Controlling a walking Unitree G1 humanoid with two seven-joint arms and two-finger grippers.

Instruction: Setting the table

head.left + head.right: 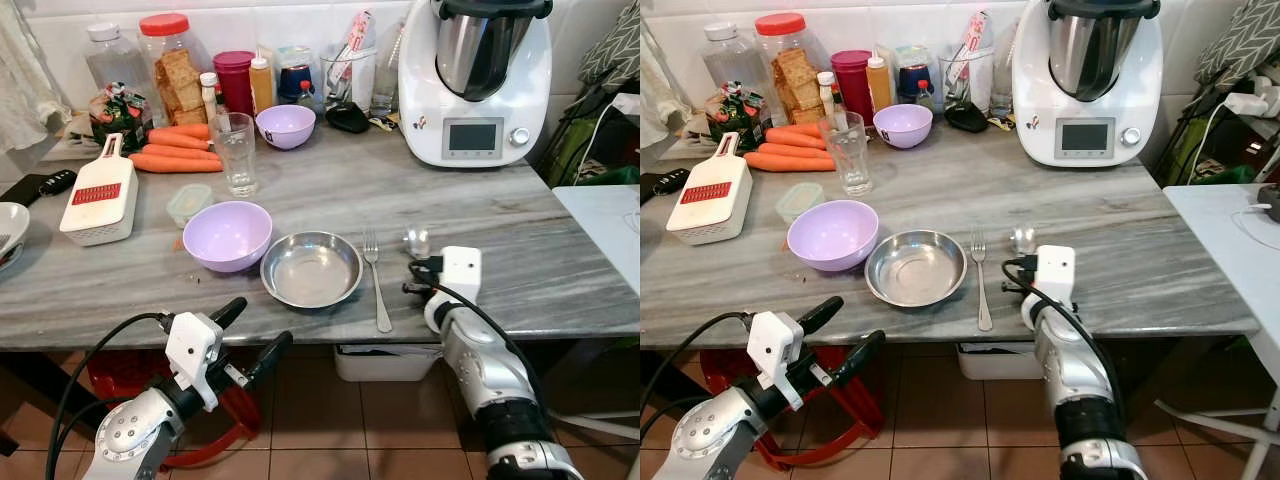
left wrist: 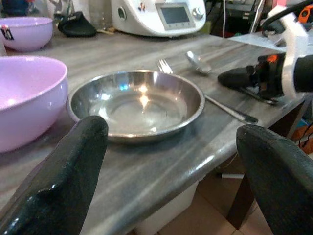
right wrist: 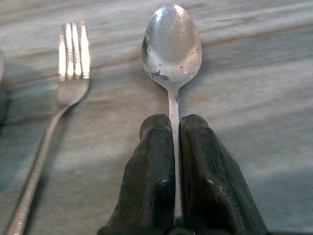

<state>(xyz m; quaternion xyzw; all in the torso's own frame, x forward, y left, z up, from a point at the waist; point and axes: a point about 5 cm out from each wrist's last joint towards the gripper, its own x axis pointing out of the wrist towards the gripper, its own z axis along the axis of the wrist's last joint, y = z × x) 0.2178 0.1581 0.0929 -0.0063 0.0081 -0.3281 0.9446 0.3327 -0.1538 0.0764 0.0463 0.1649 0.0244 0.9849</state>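
From my head, my right gripper [image 1: 418,272] sits low over the grey marble table [image 1: 560,250], just right of the steel fork [image 1: 375,278] beside the round steel plate [image 1: 311,268], to lay a place setting. Along my right wrist, its fingers pinch the silver spoon [image 3: 171,44] by the handle, bowl pointing far. My left gripper [image 2: 166,161] hangs spread wide, near the plate's near edge.

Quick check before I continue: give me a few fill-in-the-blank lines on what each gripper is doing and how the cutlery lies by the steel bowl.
1. The right gripper is shut on the handle of the ____.
2. The fork lies between the steel bowl and the ____.
3. The left gripper, in front of the table edge, is ____.
Missing words: spoon; spoon; open
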